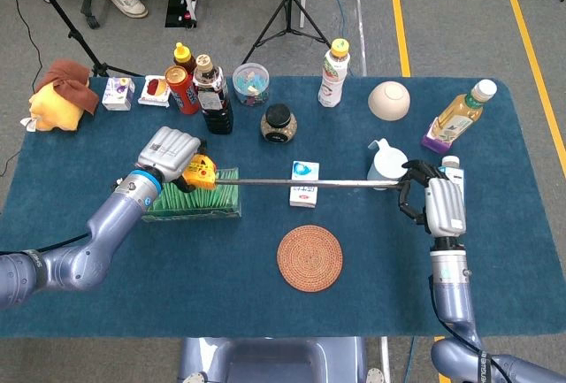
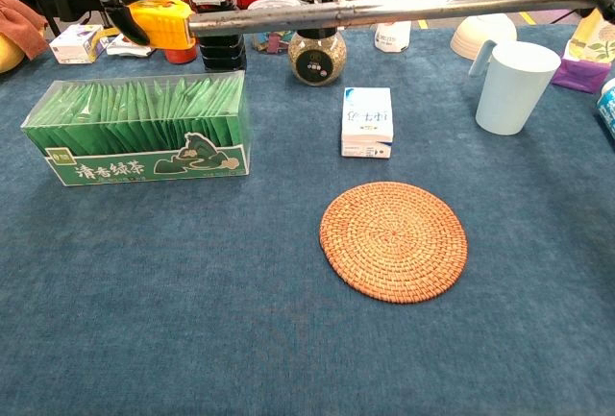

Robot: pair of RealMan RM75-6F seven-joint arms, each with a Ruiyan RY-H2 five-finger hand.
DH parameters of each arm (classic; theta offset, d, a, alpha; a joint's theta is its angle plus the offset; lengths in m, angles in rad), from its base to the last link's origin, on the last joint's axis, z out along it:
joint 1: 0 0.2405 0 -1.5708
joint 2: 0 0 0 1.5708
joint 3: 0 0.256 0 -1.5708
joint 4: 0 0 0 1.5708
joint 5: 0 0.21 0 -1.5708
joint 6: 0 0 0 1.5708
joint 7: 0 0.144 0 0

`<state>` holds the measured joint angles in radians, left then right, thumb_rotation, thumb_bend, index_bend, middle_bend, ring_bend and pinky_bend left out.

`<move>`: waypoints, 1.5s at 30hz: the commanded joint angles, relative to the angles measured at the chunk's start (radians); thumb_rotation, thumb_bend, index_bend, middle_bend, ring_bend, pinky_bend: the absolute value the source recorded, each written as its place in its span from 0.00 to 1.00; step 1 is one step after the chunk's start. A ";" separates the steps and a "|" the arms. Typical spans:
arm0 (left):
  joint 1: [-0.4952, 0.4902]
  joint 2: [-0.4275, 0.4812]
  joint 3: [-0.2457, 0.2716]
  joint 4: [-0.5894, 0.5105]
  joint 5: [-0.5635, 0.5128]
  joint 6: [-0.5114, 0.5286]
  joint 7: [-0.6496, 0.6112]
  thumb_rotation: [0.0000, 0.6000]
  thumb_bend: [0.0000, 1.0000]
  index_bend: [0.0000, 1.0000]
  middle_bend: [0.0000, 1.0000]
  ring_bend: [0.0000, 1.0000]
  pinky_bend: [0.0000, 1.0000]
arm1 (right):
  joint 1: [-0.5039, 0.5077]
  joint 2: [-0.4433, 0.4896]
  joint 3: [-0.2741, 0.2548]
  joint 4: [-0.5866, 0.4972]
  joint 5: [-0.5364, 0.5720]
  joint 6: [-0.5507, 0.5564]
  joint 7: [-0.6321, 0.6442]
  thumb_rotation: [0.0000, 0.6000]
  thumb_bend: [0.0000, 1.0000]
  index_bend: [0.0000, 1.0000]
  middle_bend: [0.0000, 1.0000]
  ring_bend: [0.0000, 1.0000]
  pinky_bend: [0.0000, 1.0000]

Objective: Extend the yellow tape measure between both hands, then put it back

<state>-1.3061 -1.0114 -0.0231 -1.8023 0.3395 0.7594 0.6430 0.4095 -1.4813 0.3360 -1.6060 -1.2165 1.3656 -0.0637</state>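
Head view: left robot hand (image 1: 168,155) grips the yellow tape measure (image 1: 200,172) case, right robot hand (image 1: 432,204) pinches the blade tip, stretched sideways between them.

Matt blue cloth table (image 1: 106,286), woven straw coaster (image 1: 309,258), glossy plastic tape measure (image 1: 200,172)
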 commanded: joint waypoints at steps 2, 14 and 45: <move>0.013 0.012 0.004 -0.002 0.017 0.010 -0.020 1.00 0.35 0.71 0.54 0.48 0.58 | -0.002 0.003 0.000 0.000 0.002 0.002 0.001 0.75 0.71 0.60 0.34 0.32 0.34; 0.037 0.038 0.024 -0.003 0.029 0.006 -0.050 1.00 0.35 0.71 0.54 0.48 0.58 | -0.007 0.012 0.007 0.009 0.016 0.003 0.018 0.75 0.71 0.60 0.34 0.32 0.34; -0.053 -0.128 -0.058 0.079 -0.046 0.036 -0.058 1.00 0.35 0.71 0.54 0.48 0.58 | 0.045 -0.054 -0.007 -0.042 -0.008 -0.015 -0.031 0.76 0.72 0.60 0.34 0.32 0.34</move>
<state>-1.3490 -1.1280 -0.0732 -1.7323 0.3040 0.7963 0.5828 0.4496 -1.5292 0.3285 -1.6476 -1.2244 1.3524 -0.0912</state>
